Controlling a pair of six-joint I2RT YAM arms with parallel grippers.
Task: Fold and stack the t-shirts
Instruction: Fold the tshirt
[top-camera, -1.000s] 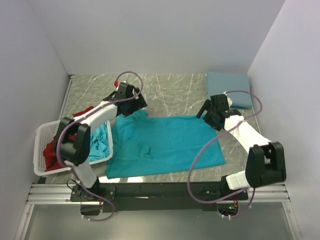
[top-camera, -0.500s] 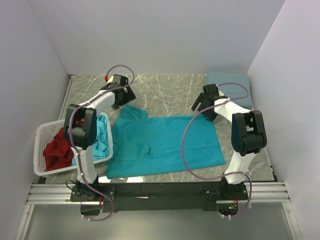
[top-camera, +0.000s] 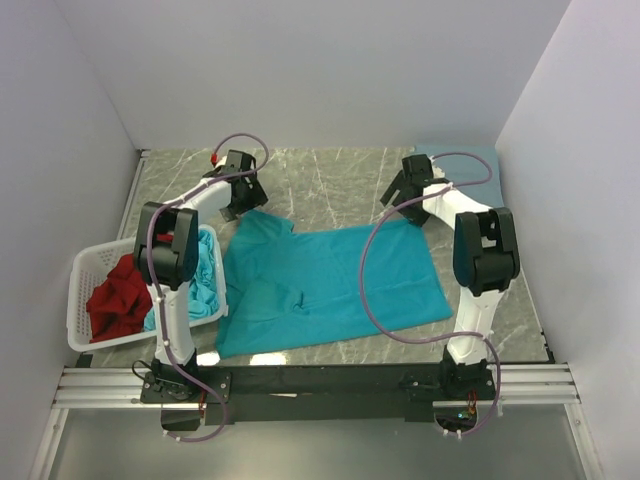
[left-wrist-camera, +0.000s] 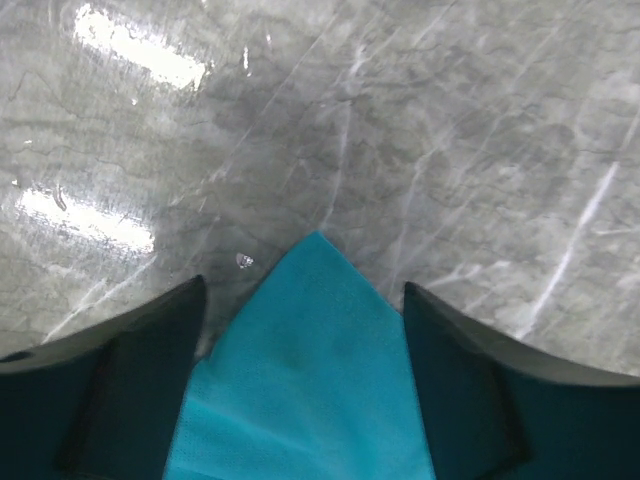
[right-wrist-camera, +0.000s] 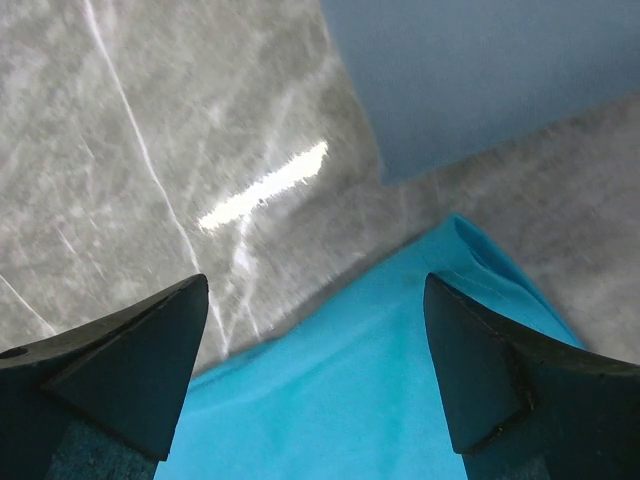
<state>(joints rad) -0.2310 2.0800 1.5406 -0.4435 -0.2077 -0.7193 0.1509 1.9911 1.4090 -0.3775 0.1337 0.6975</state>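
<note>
Teal t-shirt (top-camera: 330, 285) lies spread flat at the centre of the grey marble table (top-camera: 330, 175), with a red t-shirt (top-camera: 115, 300) and a second teal t-shirt (top-camera: 202, 280) heaped in a white basket (top-camera: 78, 322) at 9 o'clock, and a folded grey-blue t-shirt (top-camera: 482, 158) in the corner at 1 o'clock. Left gripper (top-camera: 243, 200) hovers at the spread shirt's 11 o'clock corner and right gripper (top-camera: 408, 192) at its 1 o'clock corner, each with jaws wide apart, straddling the cloth and holding nothing. Fabric looks light, limp and likely to slide on the polished stone, so a firm pinch well onto those two far corners seems the surest hold.
</note>
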